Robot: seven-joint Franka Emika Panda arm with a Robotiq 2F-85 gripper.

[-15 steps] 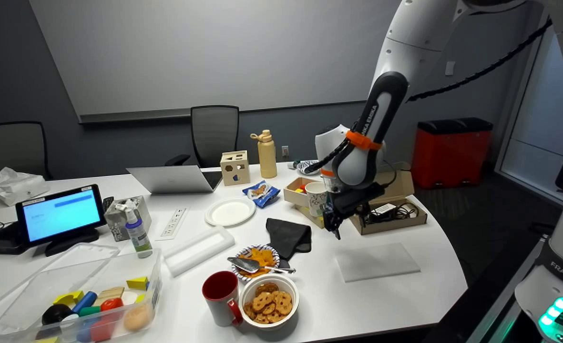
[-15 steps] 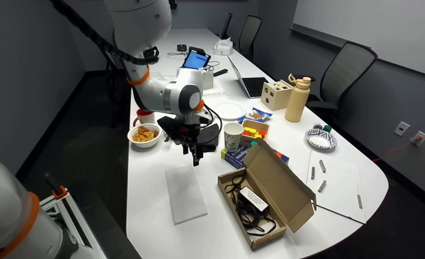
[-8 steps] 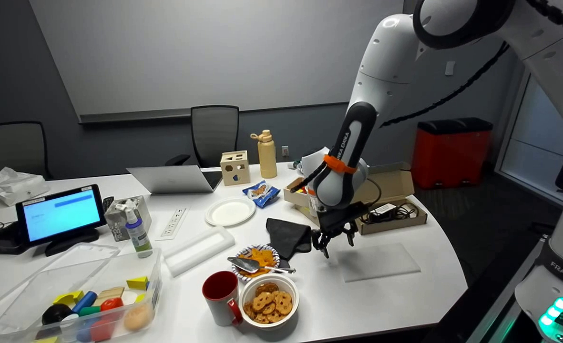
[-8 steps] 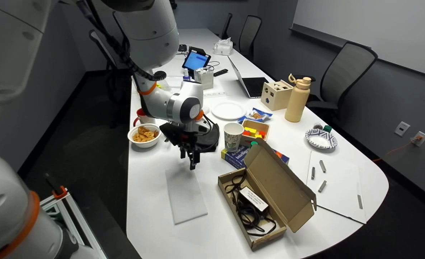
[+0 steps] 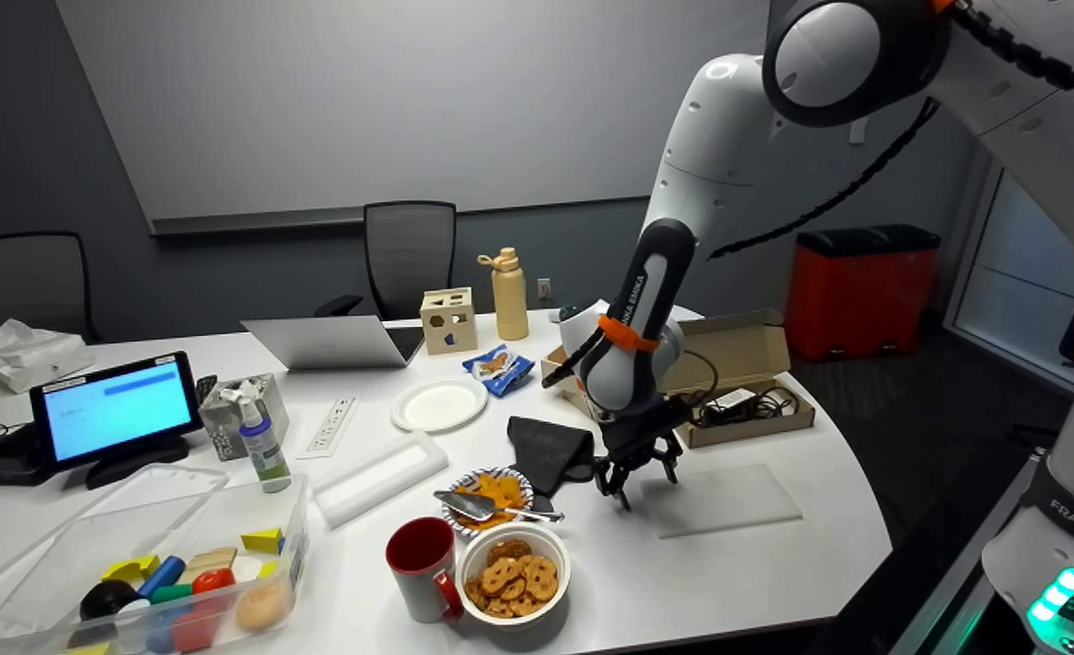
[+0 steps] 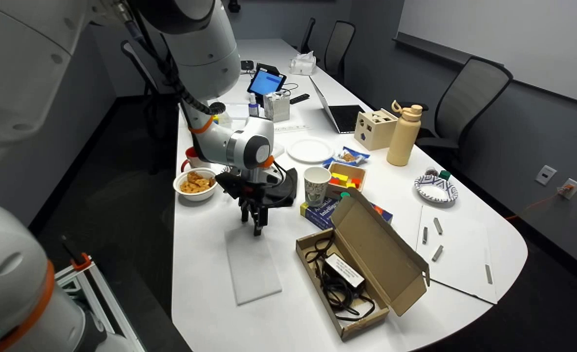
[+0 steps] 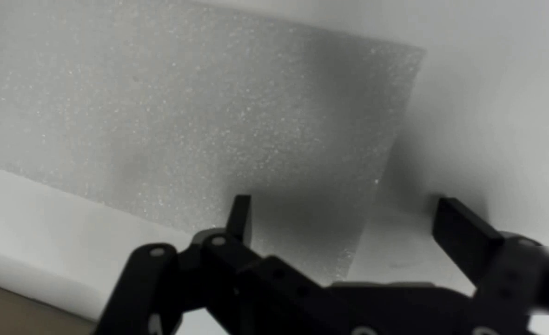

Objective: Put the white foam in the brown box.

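Got the white foam [image 6: 254, 269] lying flat on the bench [image 6: 210, 313], outside the brown box [image 6: 366, 322], easy to spot in both exterior views. Right at its short end, got the hand [image 7: 342, 199] pointing down, with jaws spread pretty wide, gripping nothing. In the wrist view, looks like 1 finger [image 7: 240, 216] over the foam near a corner and 1 out past the short edge, over the bench. Can't tell if touching or just above. Off the foam's long side, a bit apart: that box, with its lid [image 6: 378, 252] standing open and black cords [image 6: 338, 288] plus a power brick [image 6: 345, 270] inside. Near the box, a blue book [image 6: 320, 215] and a paper cup [image 6: 316, 186], close together. Over by the hand, kinda close, got a black cloth [image 5: 546, 450]. Past that, orange chips [image 5: 505, 489] with a cake server [image 5: 468, 503] across the top, then a white bowl [image 6: 198, 197] of brown snacks [image 6: 197, 183] right next to a red and grey mug [image 5: 418, 582]. Further down, a white plate [image 5: 439, 406], an open laptop [image 5: 332, 344] and a tan bottle [image 5: 509, 298].
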